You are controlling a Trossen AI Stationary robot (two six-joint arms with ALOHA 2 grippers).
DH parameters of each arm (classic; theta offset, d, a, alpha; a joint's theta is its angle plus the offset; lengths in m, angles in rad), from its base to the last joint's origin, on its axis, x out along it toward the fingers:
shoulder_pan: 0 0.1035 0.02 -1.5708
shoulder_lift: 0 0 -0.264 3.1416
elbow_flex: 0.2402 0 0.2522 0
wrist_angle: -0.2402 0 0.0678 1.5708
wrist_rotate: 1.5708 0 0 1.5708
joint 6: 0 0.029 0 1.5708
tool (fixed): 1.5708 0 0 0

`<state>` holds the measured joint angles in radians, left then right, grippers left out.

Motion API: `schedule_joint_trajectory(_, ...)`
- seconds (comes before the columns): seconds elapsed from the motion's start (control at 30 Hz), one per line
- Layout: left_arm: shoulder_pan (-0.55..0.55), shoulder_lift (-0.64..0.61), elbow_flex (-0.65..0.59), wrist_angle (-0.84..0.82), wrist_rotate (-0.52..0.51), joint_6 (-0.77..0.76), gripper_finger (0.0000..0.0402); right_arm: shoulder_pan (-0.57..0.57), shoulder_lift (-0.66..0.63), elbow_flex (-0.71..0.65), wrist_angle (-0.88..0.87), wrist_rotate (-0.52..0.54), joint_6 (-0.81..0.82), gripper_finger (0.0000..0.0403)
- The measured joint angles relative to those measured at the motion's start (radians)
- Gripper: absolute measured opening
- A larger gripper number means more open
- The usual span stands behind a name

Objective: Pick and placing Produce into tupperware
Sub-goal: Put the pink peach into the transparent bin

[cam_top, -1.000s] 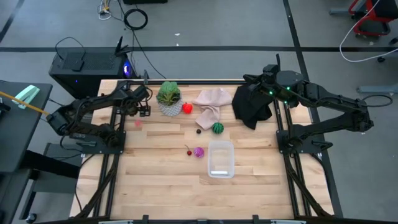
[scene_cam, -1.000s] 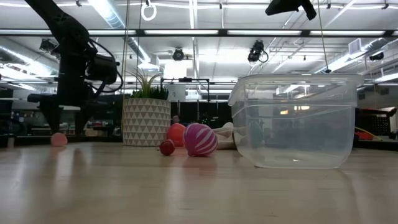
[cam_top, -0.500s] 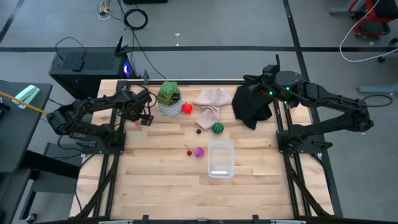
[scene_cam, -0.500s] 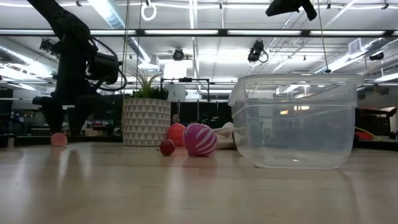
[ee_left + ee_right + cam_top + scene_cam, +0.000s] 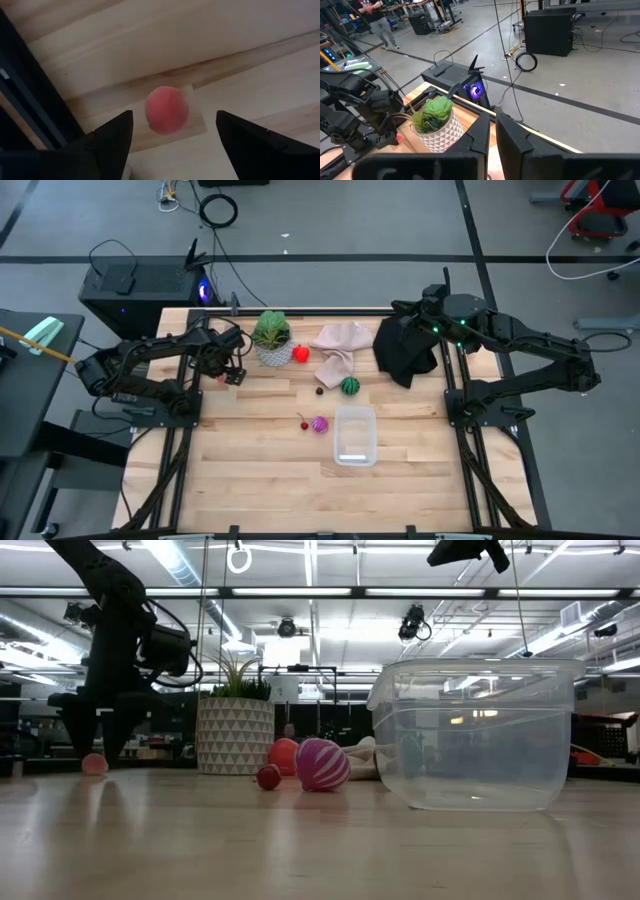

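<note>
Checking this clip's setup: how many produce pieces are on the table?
6: pink ball under the left gripper; red piece by the plant; green; tiny dark one; purple; tiny dark-red one. Cloths may hide more.

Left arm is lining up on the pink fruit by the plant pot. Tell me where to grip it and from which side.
Grip the pink fruit across its middle, coming straight down. It is small, round and sits clear on bare wood left of the plant pot, so any pinch across its width should hold. The left gripper is open above it, one finger either side.

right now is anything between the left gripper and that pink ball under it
Nothing visible. The open left gripper hangs over the pink ball, which lies bare on the table between the fingers; the plant pot stands off to one side.
</note>
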<state>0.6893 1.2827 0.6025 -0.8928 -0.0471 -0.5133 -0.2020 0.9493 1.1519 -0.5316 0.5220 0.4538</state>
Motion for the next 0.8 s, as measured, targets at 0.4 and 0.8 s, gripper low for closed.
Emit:
schedule_joint_trajectory(0.4, 0.0, 0.0, 0.0, 0.001, -0.001, -0.025, 0.0236, 0.0, 0.0, 0.0, 0.0, 0.0, 0.0, 0.0038)
schedule_joint_trajectory(0.8, 0.0, 0.0, 0.0, 0.001, -0.011, -0.025, 0.0172, 0.0, 0.0, 0.0, 0.0, 0.0, 0.018, 0.0038)
